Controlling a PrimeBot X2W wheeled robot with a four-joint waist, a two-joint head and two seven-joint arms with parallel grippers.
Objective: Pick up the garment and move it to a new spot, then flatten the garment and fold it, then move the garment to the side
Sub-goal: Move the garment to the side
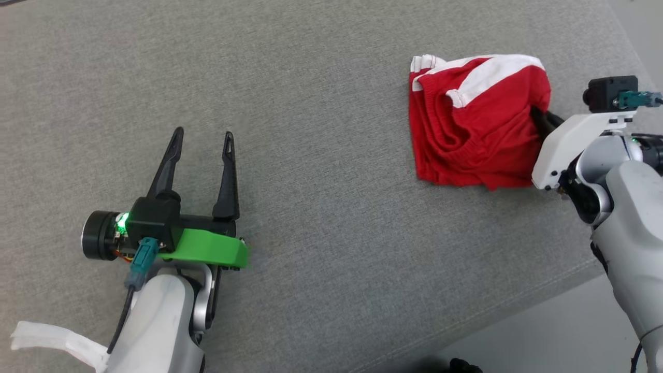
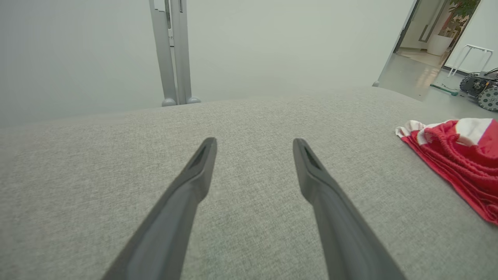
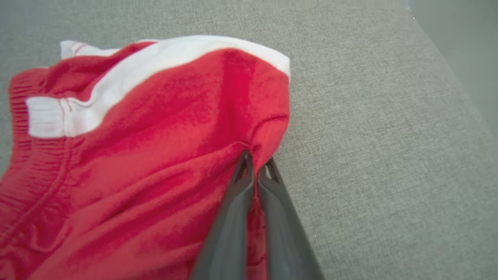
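The garment (image 1: 476, 122) is red with white trim and lies bunched at the right of a grey fabric surface (image 1: 321, 155). My right gripper (image 1: 538, 116) is shut on its right edge; in the right wrist view the two fingers (image 3: 255, 171) pinch a fold of the garment (image 3: 155, 147), pulling it into a small peak. My left gripper (image 1: 202, 137) hovers open and empty over bare fabric at the lower left, far from the garment. From the left wrist, the garment (image 2: 459, 155) sits at the right edge, beyond the open left gripper (image 2: 255, 146).
The grey surface's front edge (image 1: 518, 305) runs diagonally at the lower right, with pale floor beyond. A white strip (image 1: 46, 339) lies at the lower left corner. In the left wrist view a grey post (image 2: 173, 50) stands behind the surface and a wheeled machine (image 2: 482, 87) sits far right.
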